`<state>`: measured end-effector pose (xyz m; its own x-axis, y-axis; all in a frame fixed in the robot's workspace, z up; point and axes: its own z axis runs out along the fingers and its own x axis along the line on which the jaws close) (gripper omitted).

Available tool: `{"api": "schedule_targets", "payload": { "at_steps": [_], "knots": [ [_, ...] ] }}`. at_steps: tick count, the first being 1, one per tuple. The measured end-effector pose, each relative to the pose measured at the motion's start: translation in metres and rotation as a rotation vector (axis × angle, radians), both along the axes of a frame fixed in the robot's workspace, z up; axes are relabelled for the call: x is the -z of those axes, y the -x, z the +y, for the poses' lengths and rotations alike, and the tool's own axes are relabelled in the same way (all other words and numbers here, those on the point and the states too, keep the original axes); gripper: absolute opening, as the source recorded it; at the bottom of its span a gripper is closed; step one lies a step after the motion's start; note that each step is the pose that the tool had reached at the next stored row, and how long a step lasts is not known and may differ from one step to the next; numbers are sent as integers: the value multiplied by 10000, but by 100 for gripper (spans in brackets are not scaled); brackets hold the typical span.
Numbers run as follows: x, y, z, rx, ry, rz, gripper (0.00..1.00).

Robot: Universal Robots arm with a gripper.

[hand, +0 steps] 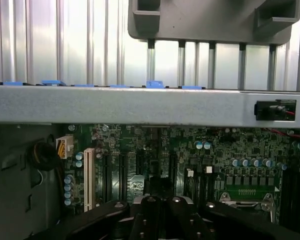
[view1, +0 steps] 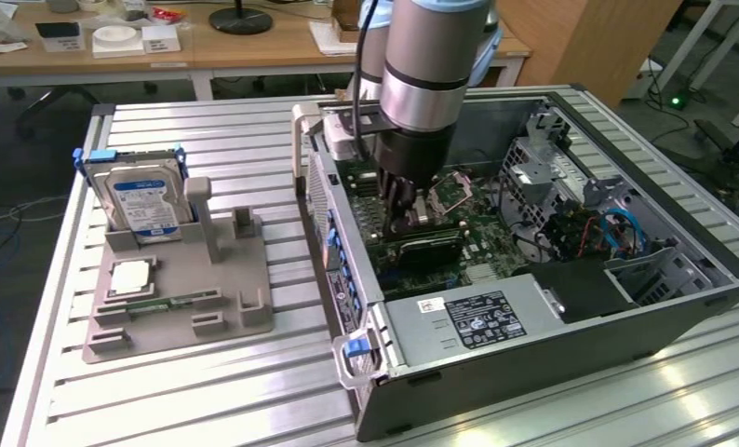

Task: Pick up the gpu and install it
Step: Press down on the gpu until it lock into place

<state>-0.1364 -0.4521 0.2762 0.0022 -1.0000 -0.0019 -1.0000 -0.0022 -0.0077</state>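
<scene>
gripper [view1: 403, 216] closed, down over gpu [view1: 422, 250] on the motherboard [view1: 488, 244]

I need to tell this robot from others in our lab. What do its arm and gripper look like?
The arm is a thick round tube: brushed silver metal with a pale blue-grey joint cover above and a black wrist section below. A black cable runs down its side. The gripper is black; in the wrist view its fingers are dark, rounded links with small round fasteners.

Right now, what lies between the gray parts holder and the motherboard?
A bare strip of slatted table, then the case's metal wall with blue clips; the wrist view shows both.
</scene>
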Motion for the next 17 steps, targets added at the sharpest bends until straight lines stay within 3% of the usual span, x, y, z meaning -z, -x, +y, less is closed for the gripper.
{"api": "schedule_targets", "payload": {
  "at_steps": [13,17],
  "knots": [
    [131,-42,-1,0,-16,35,11],
    [138,-42,-1,0,-89,39,11]
  ]
}}
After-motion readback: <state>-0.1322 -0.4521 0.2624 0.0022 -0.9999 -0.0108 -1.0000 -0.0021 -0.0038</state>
